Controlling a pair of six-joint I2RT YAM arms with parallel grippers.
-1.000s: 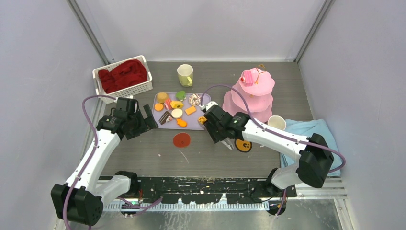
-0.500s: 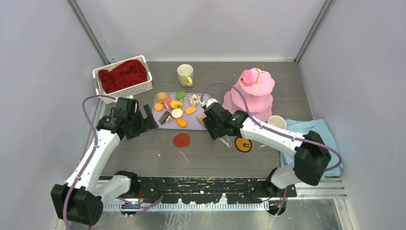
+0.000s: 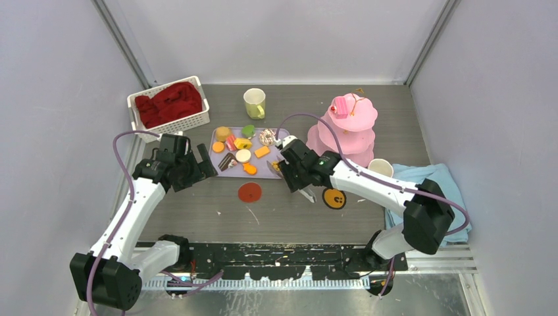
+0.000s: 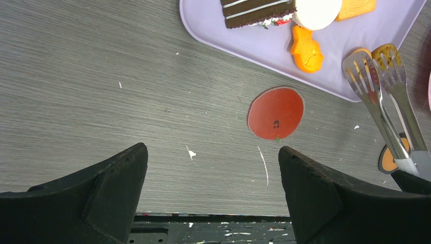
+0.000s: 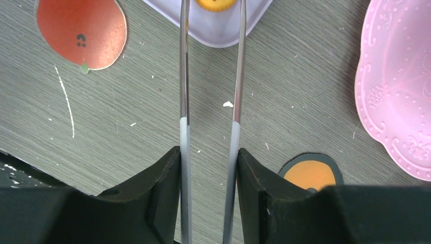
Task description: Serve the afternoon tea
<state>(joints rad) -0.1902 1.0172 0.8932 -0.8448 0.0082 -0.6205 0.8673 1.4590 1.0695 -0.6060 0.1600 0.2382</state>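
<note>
Small toy pastries (image 3: 243, 156) lie on a lavender tray (image 3: 263, 170). The pink three-tier stand (image 3: 349, 128) carries a pink sweet (image 3: 340, 106) on top. A yellow-green mug (image 3: 254, 103) stands at the back, and a white mug (image 3: 380, 169) stands beside the stand. My right gripper (image 5: 209, 162) is shut on metal tongs (image 5: 183, 76). The tong tips straddle an orange pastry (image 5: 213, 4) at the tray's near corner (image 5: 218, 30). My left gripper (image 4: 212, 157) is open and holds nothing, hovering over the table near the tray's left side.
A white basket of red cloth (image 3: 169, 105) sits back left. A red coaster (image 3: 249, 192) and an orange coaster (image 3: 334, 199) lie in front of the tray. A light-blue towel (image 3: 428, 181) lies at the right edge.
My right gripper has shifted a little left and toward the tray with the tongs. The left arm has not moved.
</note>
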